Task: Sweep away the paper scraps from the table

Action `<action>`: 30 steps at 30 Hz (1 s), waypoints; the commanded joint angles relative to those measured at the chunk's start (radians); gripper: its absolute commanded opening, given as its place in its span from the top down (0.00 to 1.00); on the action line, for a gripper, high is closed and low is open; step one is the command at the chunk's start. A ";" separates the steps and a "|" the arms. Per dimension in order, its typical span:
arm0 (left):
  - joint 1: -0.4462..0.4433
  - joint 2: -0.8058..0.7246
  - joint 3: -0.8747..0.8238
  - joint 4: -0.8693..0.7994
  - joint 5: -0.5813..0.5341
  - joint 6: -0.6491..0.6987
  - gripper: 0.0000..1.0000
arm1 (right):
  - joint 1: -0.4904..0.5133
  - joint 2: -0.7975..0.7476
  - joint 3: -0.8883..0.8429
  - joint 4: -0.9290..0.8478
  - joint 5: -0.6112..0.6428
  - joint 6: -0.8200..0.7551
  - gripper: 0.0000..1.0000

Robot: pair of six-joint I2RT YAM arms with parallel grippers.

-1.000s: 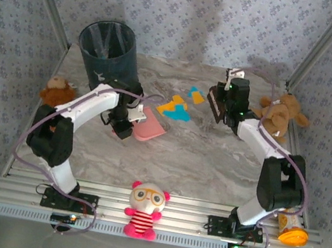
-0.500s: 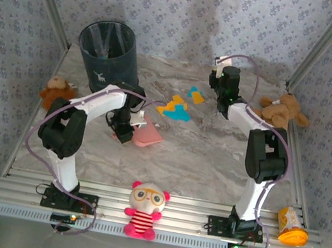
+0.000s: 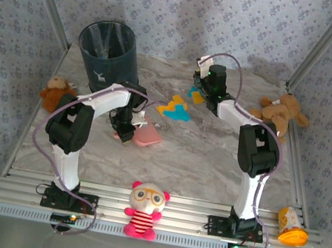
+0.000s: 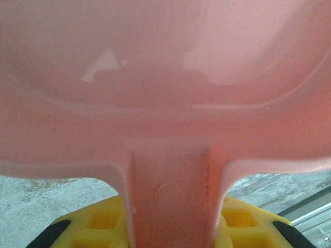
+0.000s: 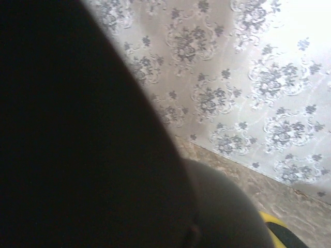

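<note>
Orange-yellow and teal paper scraps (image 3: 175, 108) lie in a small cluster on the marbled table (image 3: 199, 155), with a further few (image 3: 193, 93) just behind them. My left gripper (image 3: 124, 132) is shut on the handle of the pink dustpan (image 3: 148, 137), which rests front-left of the cluster. In the left wrist view the dustpan (image 4: 165, 77) spreads out beyond my yellow fingers (image 4: 103, 219). My right gripper (image 3: 202, 87) is at the right edge of the rear scraps, shut on a dark brush (image 5: 77, 155) that blocks most of the right wrist view.
A dark bin (image 3: 106, 49) stands at the back left. A brown teddy (image 3: 280, 113) lies at the right edge and a smaller one (image 3: 56, 89) at the left. A pink doll (image 3: 146, 209) and an orange-lidded jar (image 3: 291, 227) sit on the front rail.
My right arm has swung left and toward the back wall, carrying the brush from the right-centre to the rear scraps. My left arm has shifted the dustpan slightly nearer and turned it.
</note>
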State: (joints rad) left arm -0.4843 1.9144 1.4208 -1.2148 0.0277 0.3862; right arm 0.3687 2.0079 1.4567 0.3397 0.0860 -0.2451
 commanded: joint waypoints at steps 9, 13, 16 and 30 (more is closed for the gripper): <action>0.009 0.052 0.057 -0.040 -0.030 -0.004 1.00 | 0.076 -0.045 -0.081 -0.066 -0.123 -0.044 1.00; 0.007 0.064 0.074 -0.040 -0.033 0.002 1.00 | 0.096 -0.083 -0.130 -0.069 -0.159 -0.046 1.00; 0.005 0.070 0.083 -0.043 -0.032 0.012 1.00 | 0.108 -0.111 -0.160 -0.074 -0.192 -0.032 1.00; -0.020 0.117 0.148 -0.061 -0.045 0.039 1.00 | 0.168 -0.227 -0.256 -0.114 -0.264 0.010 1.00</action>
State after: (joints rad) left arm -0.4915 2.0132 1.5463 -1.2320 -0.0017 0.4034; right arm 0.5228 1.8080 1.2278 0.3126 -0.1291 -0.2947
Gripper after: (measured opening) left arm 0.266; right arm 0.263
